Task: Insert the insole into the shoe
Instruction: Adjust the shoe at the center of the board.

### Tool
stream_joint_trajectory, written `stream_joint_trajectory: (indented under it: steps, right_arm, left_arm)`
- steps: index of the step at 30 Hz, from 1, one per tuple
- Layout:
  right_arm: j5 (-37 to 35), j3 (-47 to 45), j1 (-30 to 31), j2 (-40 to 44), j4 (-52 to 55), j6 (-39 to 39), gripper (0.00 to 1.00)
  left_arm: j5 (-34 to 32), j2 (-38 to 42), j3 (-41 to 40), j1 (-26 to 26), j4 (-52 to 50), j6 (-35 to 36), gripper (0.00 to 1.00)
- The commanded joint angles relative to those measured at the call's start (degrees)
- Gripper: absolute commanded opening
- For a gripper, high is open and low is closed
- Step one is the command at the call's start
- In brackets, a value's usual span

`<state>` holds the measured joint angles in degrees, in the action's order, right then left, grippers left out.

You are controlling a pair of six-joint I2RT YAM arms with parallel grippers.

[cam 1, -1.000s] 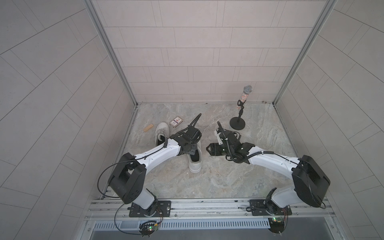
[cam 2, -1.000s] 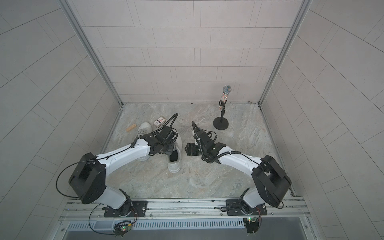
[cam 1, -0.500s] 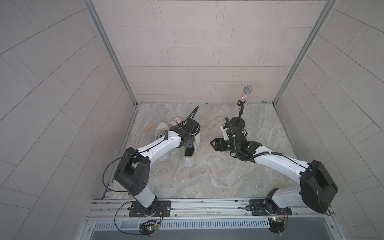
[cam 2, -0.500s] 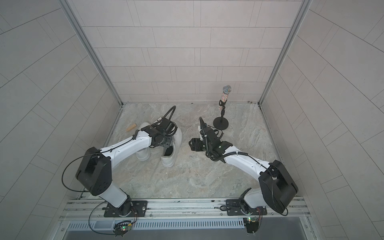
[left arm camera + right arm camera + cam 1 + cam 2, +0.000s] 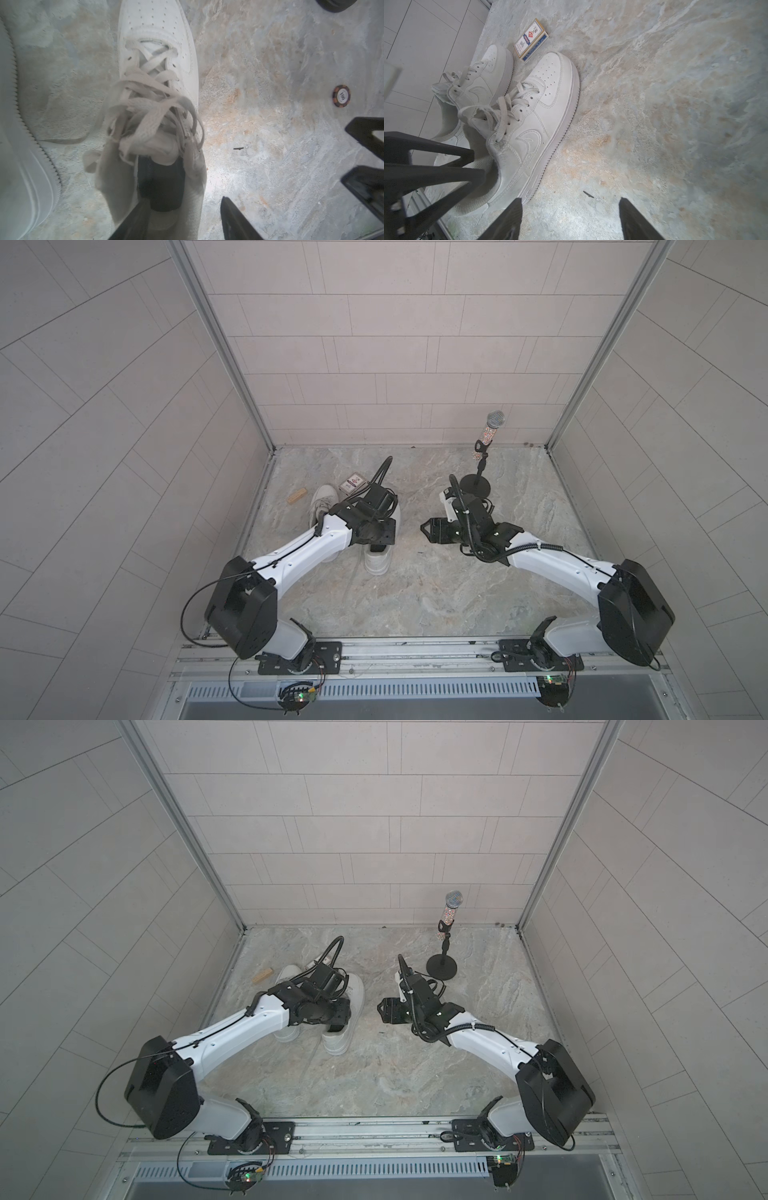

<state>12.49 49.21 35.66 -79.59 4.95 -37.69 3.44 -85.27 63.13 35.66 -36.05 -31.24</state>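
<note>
So the big change: 1 second ago the left pincer [image 5: 185,199] was pinched shut over the shoe [image 5: 158,41]. Now its jaws have sprung apart and nothing is clamped between them. The shoe has also been nudged a bit across the desk [image 5: 415,593] in that time. My read is that this is the release, so the insole [image 5: 164,187] has been dropped off where it belongs and the job is near the finish. Maybe a press-down is left, maybe not.

Where the insole is: it's the dark slab inside the shoe, showing through the collar opening just behind the tongue. Its front runs under the tongue and laces, so I can't tell if it lies flat all the way to the toe.

Relative to the left pincer: 1 finger reaches down inside the collar and ends right at the back edge of the insole, though I can't say if it's touching. The other finger hangs outside the shoe over bare desk, on the side facing the right pincer [image 5: 571,199]. That puts the shoe's side wall between the jaws without being squeezed.

The right pincer is wide open too and empty, sitting near the shoe with a gap. The other shoe [image 5: 477,83] sits just beside the one being worked on.
</note>
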Motion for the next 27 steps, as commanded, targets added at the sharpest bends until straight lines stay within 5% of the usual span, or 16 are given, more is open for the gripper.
stream_joint_trajectory:
  steps: [1,16,22,27]
  right_arm:
    - [-0.94,-0.88,-0.06,0.86,0.88,0.43,0.73]
    - [6.07,-0.54,0.03,-5.49,-3.76,-0.30,0.70]
    - [8.94,0.85,1.11,-10.89,-6.73,-1.66,0.65]
    - [11.01,-1.52,2.46,-14.88,-14.83,-6.76,0.58]
  left_arm:
    - [-0.77,-1.88,0.05,-0.04,4.18,-3.58,0.61]
    - [-12.89,-9.94,2.66,2.93,7.91,1.10,0.64]
    - [-8.50,-11.49,1.41,2.63,12.54,2.84,0.64]
    - [0.39,-9.00,0.56,1.07,16.15,-0.55,0.44]
